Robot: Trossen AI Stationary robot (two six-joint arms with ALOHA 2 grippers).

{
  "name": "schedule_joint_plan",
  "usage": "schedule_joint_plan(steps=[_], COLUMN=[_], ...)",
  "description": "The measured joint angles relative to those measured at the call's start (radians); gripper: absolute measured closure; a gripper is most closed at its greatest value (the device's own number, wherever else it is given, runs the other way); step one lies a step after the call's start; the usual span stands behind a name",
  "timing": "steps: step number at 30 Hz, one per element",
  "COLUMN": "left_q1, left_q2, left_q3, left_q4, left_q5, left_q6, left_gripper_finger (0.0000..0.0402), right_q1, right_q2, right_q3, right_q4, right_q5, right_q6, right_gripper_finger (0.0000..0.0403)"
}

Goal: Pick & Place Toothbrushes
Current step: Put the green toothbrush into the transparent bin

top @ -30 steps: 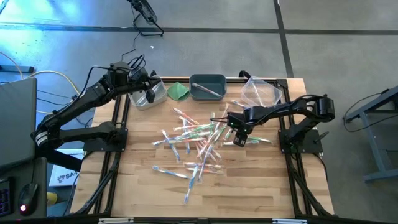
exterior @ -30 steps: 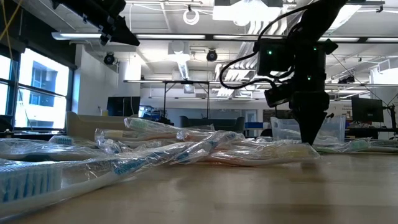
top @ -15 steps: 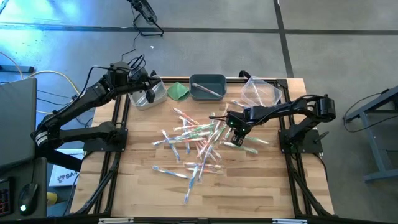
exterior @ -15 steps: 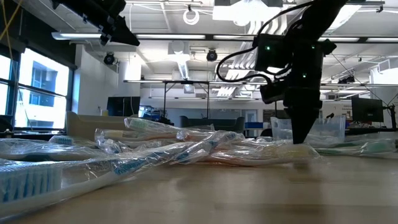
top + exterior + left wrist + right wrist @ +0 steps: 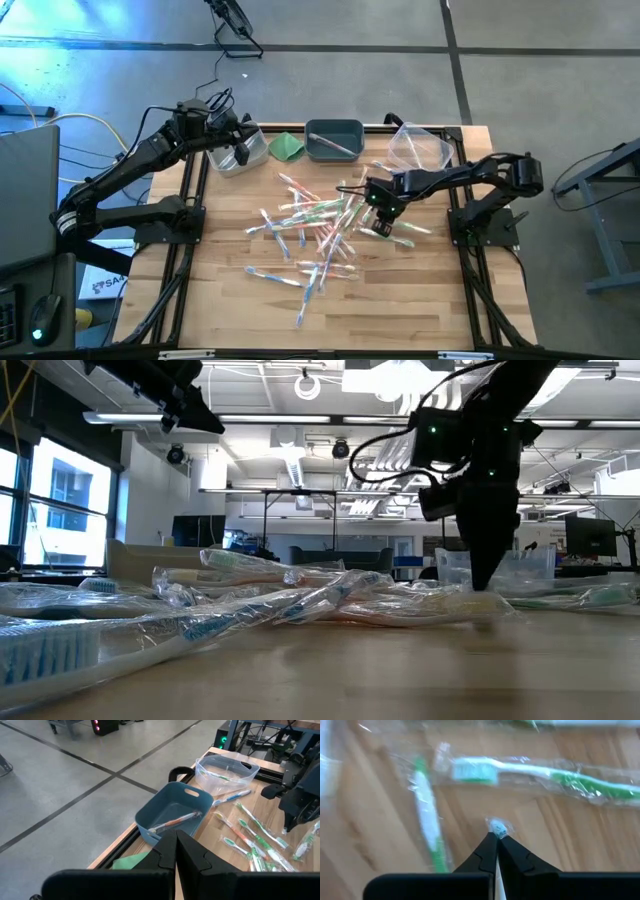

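The right end effector [image 5: 381, 222] has closed and shifted slightly among the toothbrushes [image 5: 310, 232].

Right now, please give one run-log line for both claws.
left claw: shut, waiting back left | right claw: shut, low on toothbrush pile | lift: not yet

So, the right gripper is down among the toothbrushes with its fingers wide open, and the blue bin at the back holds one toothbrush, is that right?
Not quite. The right gripper is down among the toothbrushes, but its fingers are shut, pinching the tip of something small; the right wrist view shows this. The blue bin at the back does hold one toothbrush.
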Motion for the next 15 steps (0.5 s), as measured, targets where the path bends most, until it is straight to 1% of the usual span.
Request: schedule_joint_plan(steps=[4,9,15], left_q1=[0.0,0.0,0.0], left_q2=[0.0,0.0,0.0], left_q3=[0.0,0.0,0.0], left_q4=[0.0,0.0,0.003], left_q5=[0.0,0.0,0.0], left_q6=[0.0,0.0,0.0], left_gripper_finger=[0.0402,0.0402,0.0402], right_q1=[-0.004,-0.027,-0.051], right_q2=[-0.071,-0.205,-0.386], right_q3=[0.0,0.0,0.001], right_q4=[0.004,0.008,0.011], right_q5=[0.019,0.053,0.147], right_q6=[0.0,0.041,0.1], right_gripper_finger=[0.04,0.04,0.04])
